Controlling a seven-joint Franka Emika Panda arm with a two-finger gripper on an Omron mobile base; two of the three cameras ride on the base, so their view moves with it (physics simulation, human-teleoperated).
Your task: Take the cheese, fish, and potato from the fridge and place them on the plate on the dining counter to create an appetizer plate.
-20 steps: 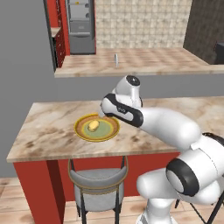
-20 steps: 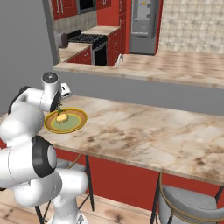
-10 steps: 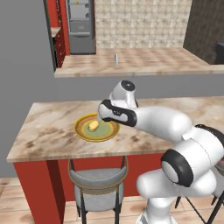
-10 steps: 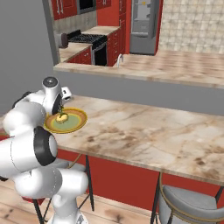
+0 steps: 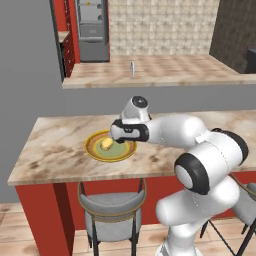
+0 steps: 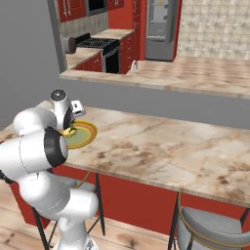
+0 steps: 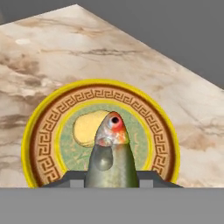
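One slim green-grey fish (image 7: 111,159) with a red-ringed eye sits clenched in my claw (image 7: 111,178), head pointing away from the hand camera, held over the pale green centre of the round plate (image 7: 43,135) with its golden-yellow rim and brown key-pattern band. One pale yellow rounded lump, which I take for the potato (image 7: 87,127), lies on the plate's centre, just beyond and left of the fish's head in the hand view; I cannot tell whether the two touch. From the left base camera I see the claw (image 5: 118,136) low over the right part of the plate (image 5: 95,151), the yellow lump (image 5: 107,144) just beside it. From the right base camera the claw (image 6: 70,128) hangs over the plate's (image 6: 87,135) left part. One long beige-brown marbled stone surface (image 5: 60,150) on a red base carries the plate. Two grey-seated stools noted, one (image 5: 111,207) directly below the plate. One tall grey fridge (image 5: 93,30) stands well apart at the back, flanked by red panelling.
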